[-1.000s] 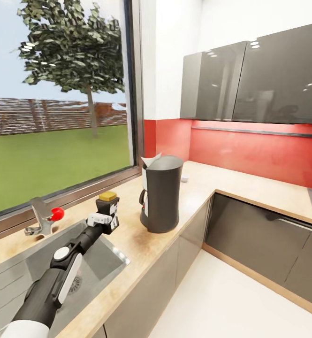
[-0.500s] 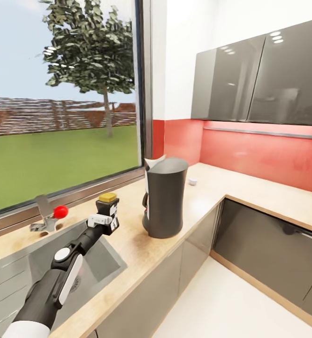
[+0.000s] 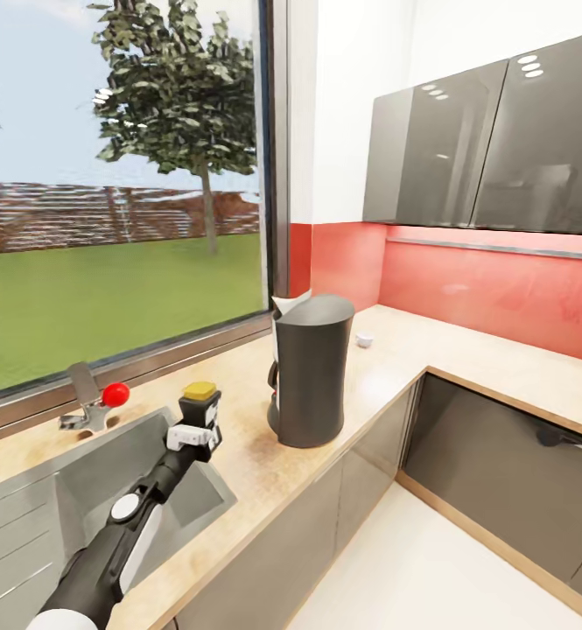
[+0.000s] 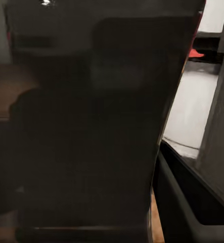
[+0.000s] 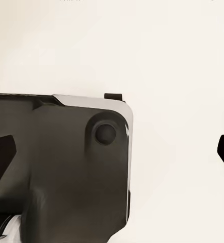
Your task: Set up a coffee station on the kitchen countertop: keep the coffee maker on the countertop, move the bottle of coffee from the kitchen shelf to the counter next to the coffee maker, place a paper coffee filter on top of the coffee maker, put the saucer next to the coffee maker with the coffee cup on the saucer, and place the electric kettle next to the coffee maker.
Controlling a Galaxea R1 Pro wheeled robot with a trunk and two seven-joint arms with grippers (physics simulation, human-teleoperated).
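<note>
Left pincer (image 3: 196, 426) clamps bottle of coffee (image 3: 199, 404) at sink's (image 3: 80, 490) edge, beside coffee maker (image 3: 311, 369).

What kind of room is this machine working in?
A home kitchen, by the look of it: a sink with a tap under a big window, a wood-look countertop holding a coffee maker, and glossy grey wall cabinets.

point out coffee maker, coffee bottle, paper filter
coffee maker (image 3: 312, 372): head view, middle of its dark body.
bottle of coffee (image 3: 199, 391): head view, yellow cap.
paper coffee filter (image 3: 285, 304): head view, white tip at the maker's top.
</note>
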